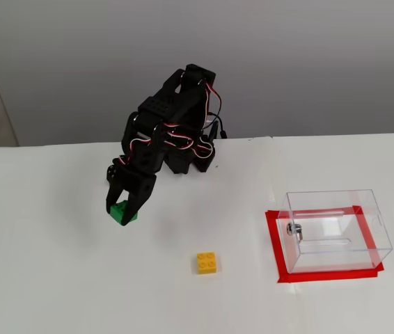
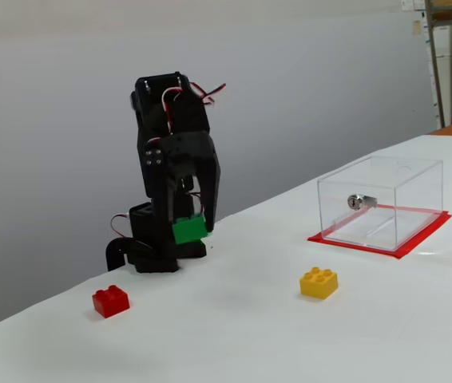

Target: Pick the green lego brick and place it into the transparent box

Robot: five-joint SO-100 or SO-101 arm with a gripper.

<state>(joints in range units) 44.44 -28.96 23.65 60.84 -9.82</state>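
The green lego brick (image 1: 122,213) hangs in the air, clamped between the black fingers of my gripper (image 1: 124,216), which is shut on it. In the other fixed view the same brick (image 2: 188,230) sits tilted in the gripper (image 2: 192,234), well above the white table and in front of the arm's base. The transparent box (image 1: 336,229) stands far to the right on a red tape frame, its top open. It shows at right in the other fixed view as well, the box (image 2: 402,171) carrying a small metal fitting (image 2: 358,201) on its side.
A yellow studded brick (image 1: 207,262) lies on the table between the arm and the box; the other fixed view has this yellow brick (image 2: 319,282) too. A red block (image 2: 111,301) rests to the left of the arm base (image 2: 142,247). Red tape (image 1: 322,275) rims the box.
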